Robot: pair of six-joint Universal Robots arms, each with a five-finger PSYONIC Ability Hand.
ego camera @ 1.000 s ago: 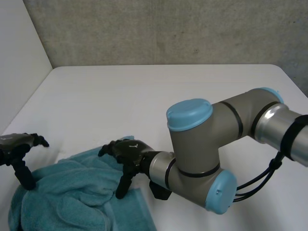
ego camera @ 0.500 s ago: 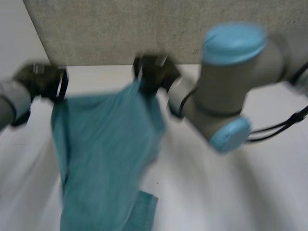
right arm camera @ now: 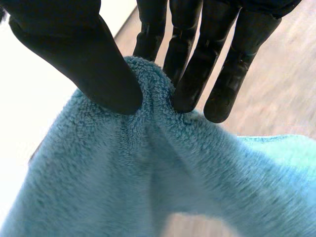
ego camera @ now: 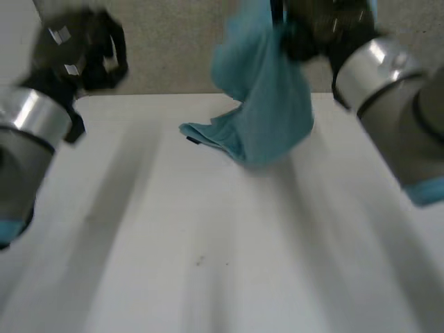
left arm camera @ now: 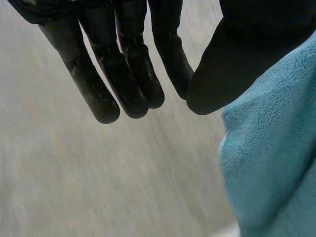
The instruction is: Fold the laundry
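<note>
A teal towel (ego camera: 267, 104) hangs from my right hand (ego camera: 312, 24), raised high at the back right; its lower end trails on the white table (ego camera: 208, 243). In the right wrist view the thumb (right arm camera: 84, 59) and fingers pinch a ridge of the towel (right arm camera: 148, 173). My left hand (ego camera: 80, 45) is lifted at the back left, well apart from the towel, with nothing seen in it. In the left wrist view the hand (left arm camera: 123, 74) has its fingers and thumb drawn close with no cloth between them. A stretch of towel (left arm camera: 271, 163) shows beside the thumb.
A grey concrete wall (ego camera: 173, 55) rises behind the table's far edge. My right arm (ego camera: 388, 104) reaches across the right side and my left arm (ego camera: 28, 139) comes up at the left.
Both hands closed on the towel lying at the front left and lifted it high. The right hand has since swung it to the back right, and it no longer hangs from the left hand.
</note>
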